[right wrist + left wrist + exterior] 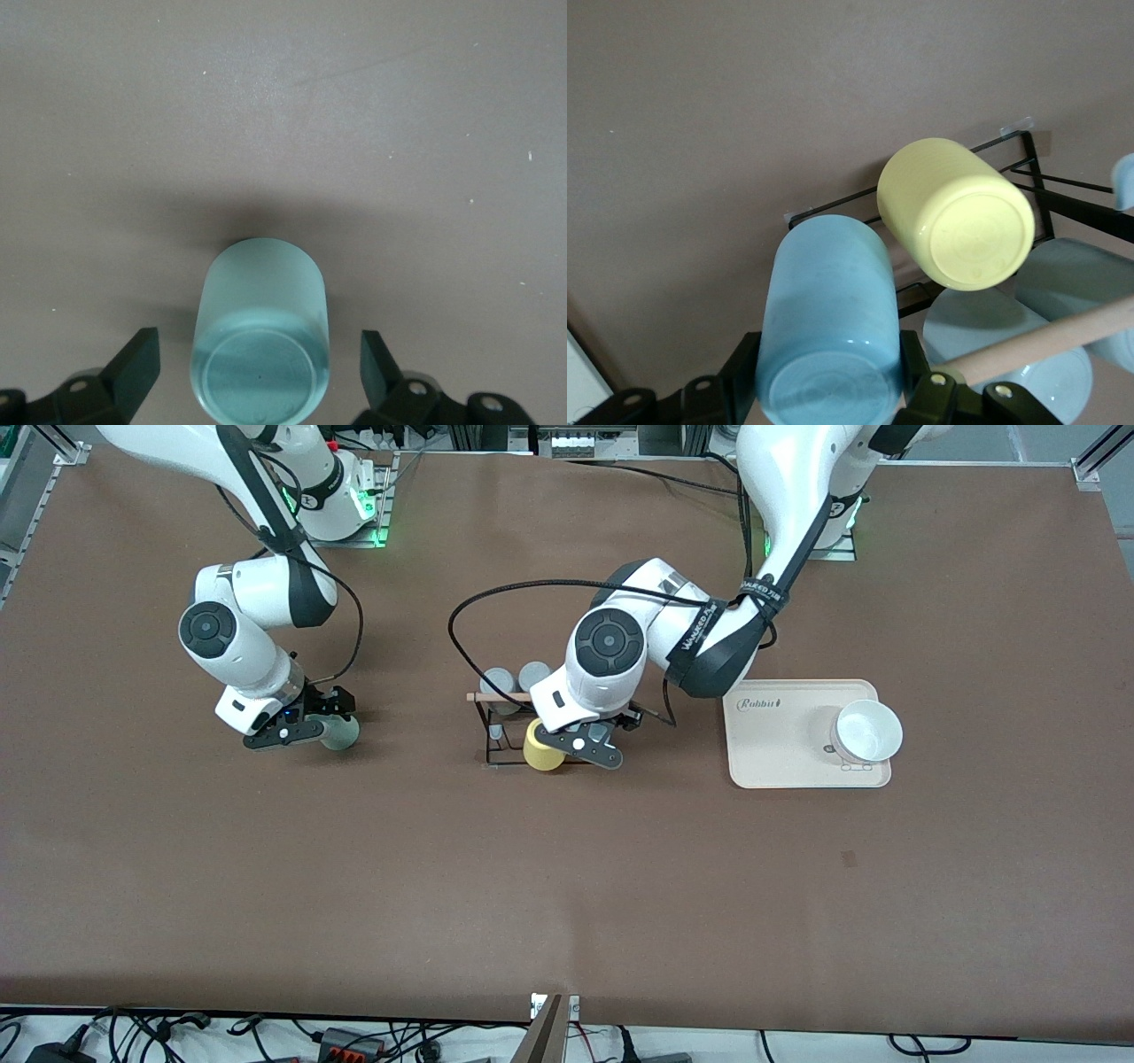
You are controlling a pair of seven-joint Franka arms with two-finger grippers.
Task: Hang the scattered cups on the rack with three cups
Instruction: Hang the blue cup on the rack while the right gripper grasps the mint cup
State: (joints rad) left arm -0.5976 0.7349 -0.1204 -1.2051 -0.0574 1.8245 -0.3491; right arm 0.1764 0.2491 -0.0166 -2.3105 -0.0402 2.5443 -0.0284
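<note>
- Two arms are over the table (567, 886), each with its gripper at one tumbler.
- The left gripper (824, 394) is at the rack (505, 731), mid-table. Its fingers (740, 372) are clamped on the sides of the light blue tumbler (828, 323), which it holds over the rack's black wire frame, base toward the wrist camera.
- The yellow cup (957, 221) hangs tilted on a rack peg just beside the light blue tumbler; in the front view it shows at the rack's front edge (542, 746).
- Two grey cups (509, 682) sit on the rack, farther from the front camera than the wooden rod (496, 697).
- The right gripper (257, 372) is low over the table toward the right arm's end. Its fingers (137, 363) stand spread, one on each side of the sage green tumbler (261, 341) with a gap on both sides, not touching it. The tumbler rests on the table (341, 732).
- A beige tray (780, 757) lies toward the left arm's end, bearing a white bowl (868, 731).
</note>
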